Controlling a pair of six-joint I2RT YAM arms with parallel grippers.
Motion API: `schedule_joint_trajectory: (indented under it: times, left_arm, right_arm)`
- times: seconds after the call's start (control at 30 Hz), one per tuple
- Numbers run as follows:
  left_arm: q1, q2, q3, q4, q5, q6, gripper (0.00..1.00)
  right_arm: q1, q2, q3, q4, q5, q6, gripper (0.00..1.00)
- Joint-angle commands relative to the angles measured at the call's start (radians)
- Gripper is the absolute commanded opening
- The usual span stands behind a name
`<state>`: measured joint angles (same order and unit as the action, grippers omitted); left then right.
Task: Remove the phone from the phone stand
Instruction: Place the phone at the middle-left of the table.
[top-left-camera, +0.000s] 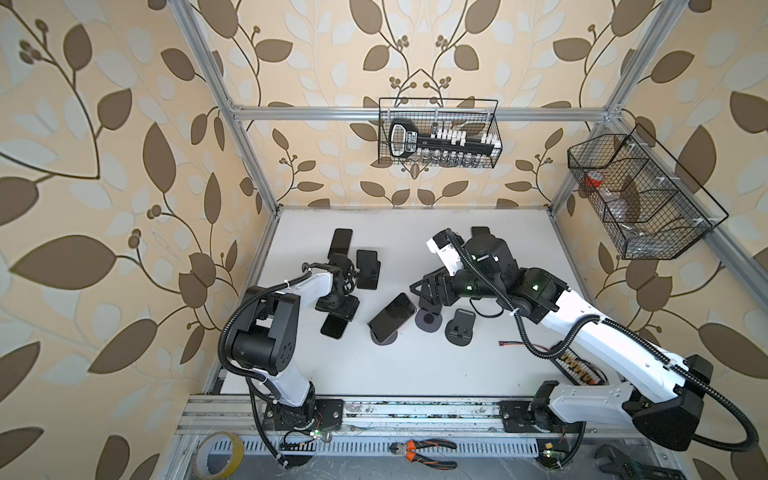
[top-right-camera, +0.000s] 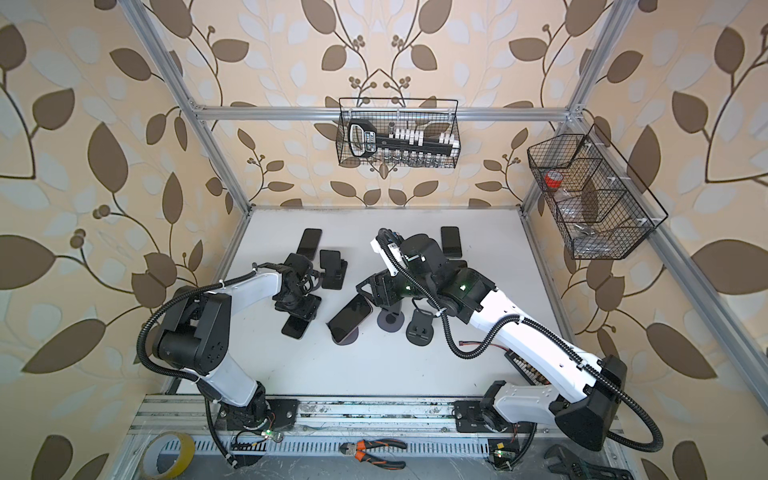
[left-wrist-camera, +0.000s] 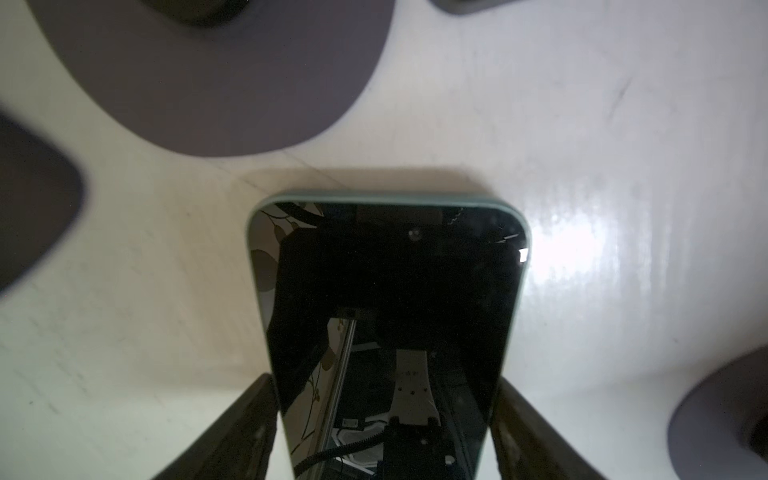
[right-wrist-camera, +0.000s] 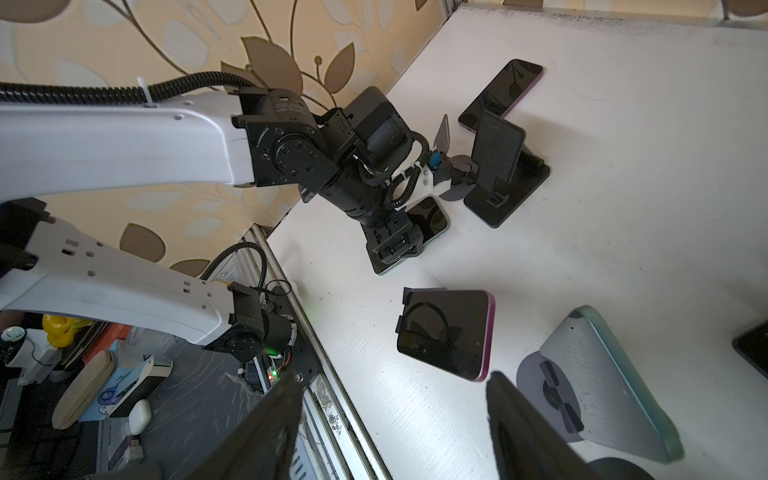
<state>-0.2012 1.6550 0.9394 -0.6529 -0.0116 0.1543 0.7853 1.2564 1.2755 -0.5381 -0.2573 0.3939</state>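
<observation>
A green-edged phone (left-wrist-camera: 386, 291) is seen lying flat on the white table (left-wrist-camera: 582, 124), with the left gripper (left-wrist-camera: 384, 379) set astride its long sides (whether the fingers actually press it cannot be told). The right gripper (right-wrist-camera: 392, 380) is held open and empty near a purple-edged phone (right-wrist-camera: 444, 332), which is propped on a stand (top-left-camera: 384, 338).

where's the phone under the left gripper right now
The phone lies flat on the left side of the white table, between the jaws of the left gripper in the left wrist view, left of the purple-edged phone leaning on a round stand.
</observation>
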Motion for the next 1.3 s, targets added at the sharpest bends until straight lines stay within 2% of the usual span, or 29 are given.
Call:
schedule_joint_trajectory:
  times: [0.0,0.27,0.57,1.27]
  left_arm:
    - [0.008,0.009,0.02,-0.014,-0.029,-0.002,0.8]
    - [0.008,-0.004,0.015,-0.011,-0.031,-0.005,0.8]
    - [0.008,-0.088,-0.018,0.03,-0.012,-0.005,0.81]
    - [0.008,-0.205,-0.053,0.049,-0.032,-0.009,0.81]
  right_arm:
    - [0.007,-0.011,0.001,-0.018,0.012,0.009,0.71]
    - [0.008,-0.005,0.003,-0.019,0.013,0.008,0.71]
    - [0.01,0.033,0.038,-0.026,0.015,-0.005,0.71]
    - [0.01,0.004,0.023,-0.01,0.035,-0.002,0.72]
